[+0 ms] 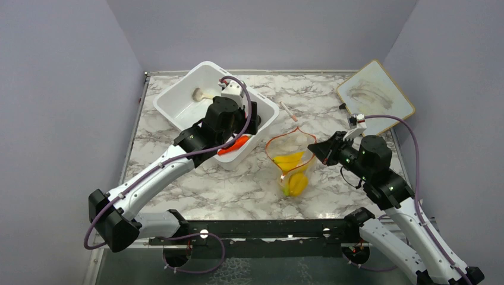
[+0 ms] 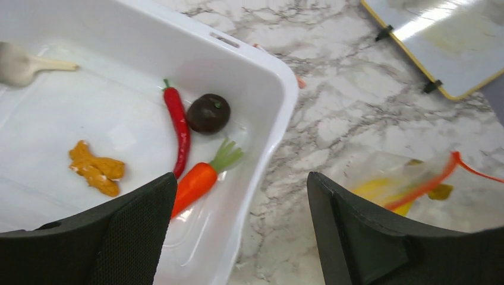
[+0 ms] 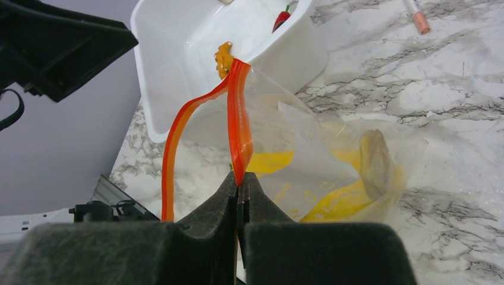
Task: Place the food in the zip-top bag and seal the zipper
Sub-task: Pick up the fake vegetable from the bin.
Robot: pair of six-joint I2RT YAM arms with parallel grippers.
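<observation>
The clear zip-top bag point(image 1: 292, 163) lies mid-table with its mouth held open; a yellow banana point(image 1: 289, 160) and yellow pepper point(image 1: 296, 184) are inside. My right gripper point(image 1: 315, 149) is shut on the red-orange zipper point(image 3: 239, 127) at the rim's right side. My left gripper point(image 1: 246, 132) is open and empty above the near right corner of the white tub point(image 2: 270, 77). In the tub lie a red chili point(image 2: 179, 124), a carrot point(image 2: 199, 178), a dark brown fruit point(image 2: 208, 113) and orange bits point(image 2: 95, 168). The bag also shows in the left wrist view point(image 2: 410, 184).
A wood-framed whiteboard point(image 1: 374, 92) leans at the back right. A white-and-red pen-like stick point(image 1: 289, 111) lies behind the bag. A pale mushroom-like toy point(image 2: 21, 64) sits in the tub's far end. Walls close in on three sides.
</observation>
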